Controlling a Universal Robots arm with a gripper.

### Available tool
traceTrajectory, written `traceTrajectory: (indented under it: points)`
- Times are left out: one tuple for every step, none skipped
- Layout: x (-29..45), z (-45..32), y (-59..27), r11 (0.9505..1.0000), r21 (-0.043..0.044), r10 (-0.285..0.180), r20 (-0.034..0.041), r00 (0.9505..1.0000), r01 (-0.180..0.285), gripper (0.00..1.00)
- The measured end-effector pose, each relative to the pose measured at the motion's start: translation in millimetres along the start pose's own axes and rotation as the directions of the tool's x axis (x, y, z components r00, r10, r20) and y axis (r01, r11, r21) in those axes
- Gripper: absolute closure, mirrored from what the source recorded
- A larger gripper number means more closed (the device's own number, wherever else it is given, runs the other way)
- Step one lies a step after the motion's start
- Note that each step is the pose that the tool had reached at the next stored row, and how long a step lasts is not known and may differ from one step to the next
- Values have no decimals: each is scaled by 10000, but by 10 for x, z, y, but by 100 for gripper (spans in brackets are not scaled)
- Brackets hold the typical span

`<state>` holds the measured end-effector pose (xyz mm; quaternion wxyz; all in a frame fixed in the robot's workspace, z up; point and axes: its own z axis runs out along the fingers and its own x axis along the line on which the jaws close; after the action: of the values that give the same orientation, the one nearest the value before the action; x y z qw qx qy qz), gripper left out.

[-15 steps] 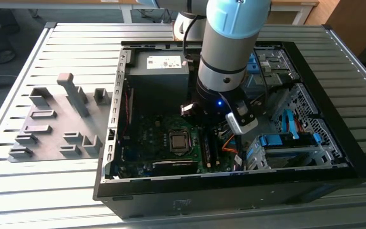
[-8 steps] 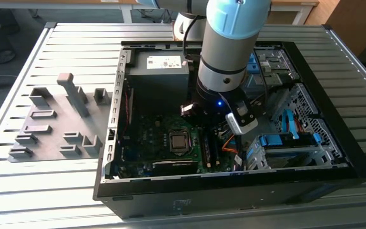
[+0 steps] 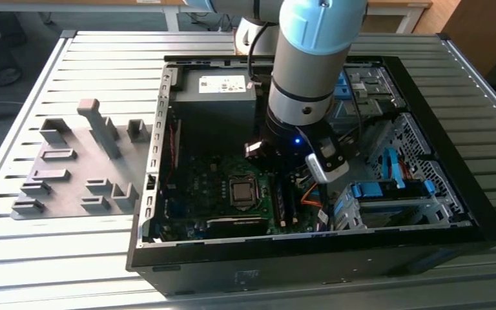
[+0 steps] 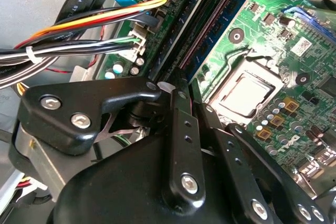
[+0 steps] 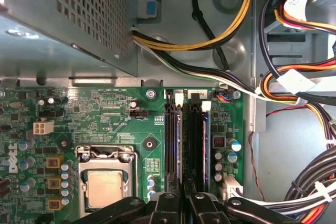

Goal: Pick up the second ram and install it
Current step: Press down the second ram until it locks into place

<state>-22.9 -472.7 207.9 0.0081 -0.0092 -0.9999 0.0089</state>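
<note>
Gripper (image 5: pixel 181 195) over motherboard (image 5: pixel 105 108) RAM slots (image 5: pixel 186 140) | jaws narrow, hold cannot be told | second ram judged light, stiff, fragile; grip by long edges.

Green motherboard (image 5: pixel 105 114) with black slot rails (image 5: pixel 170 145) and a silver CPU socket (image 5: pixel 105 182); black PC case (image 3: pixel 317 258) on a grey ribbed table (image 3: pixel 75 258). Cables (image 5: pixel 220 35) run yellow, orange, black, white; arm (image 3: pixel 317 39) is light blue over grey, claw (image 4: pixel 178 145) black, holder blocks (image 3: pixel 75 174) grey.
</note>
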Motion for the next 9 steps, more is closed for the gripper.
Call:
traceTrajectory:
  points:
    - [0,5,0,10000,-3,0,0,10000,0,86]
    - [0,10,0,10000,-10,0,-1,10000,0,86]
    - [0,14,0,10000,-23,0,-1,10000,0,86]
    - [0,18,0,10000,-38,0,-1,10000,0,86]
    - [0,21,0,10000,-52,-1,-1,10000,1,86]
    - [0,23,1,10000,-61,-1,-1,10000,1,86]
    - [0,23,1,10000,-64,-1,-2,10000,1,86]
    - [0,24,1,10000,-67,-1,-1,10000,1,86]
    - [0,24,1,10000,-68,-1,-1,10000,1,86]
